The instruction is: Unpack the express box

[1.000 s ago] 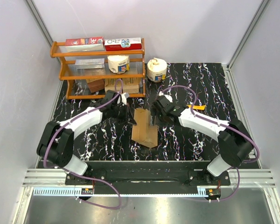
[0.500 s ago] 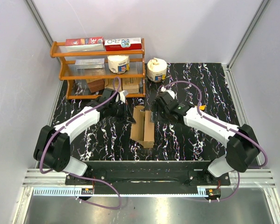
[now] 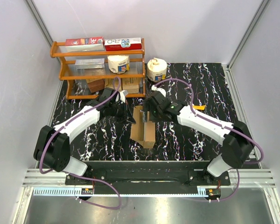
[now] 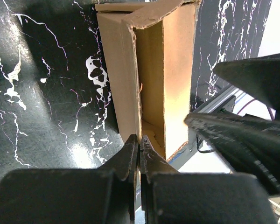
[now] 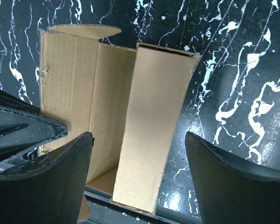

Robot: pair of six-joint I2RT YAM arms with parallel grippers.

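My left fingers (image 4: 129,161) are pinched shut on the near edge of one side wall of the brown box (image 3: 144,129). My right fingers (image 5: 224,182) are spread wide, straddling the opposite wall without touching it. The box stands open on the bench (image 3: 205,84), midway between my arms
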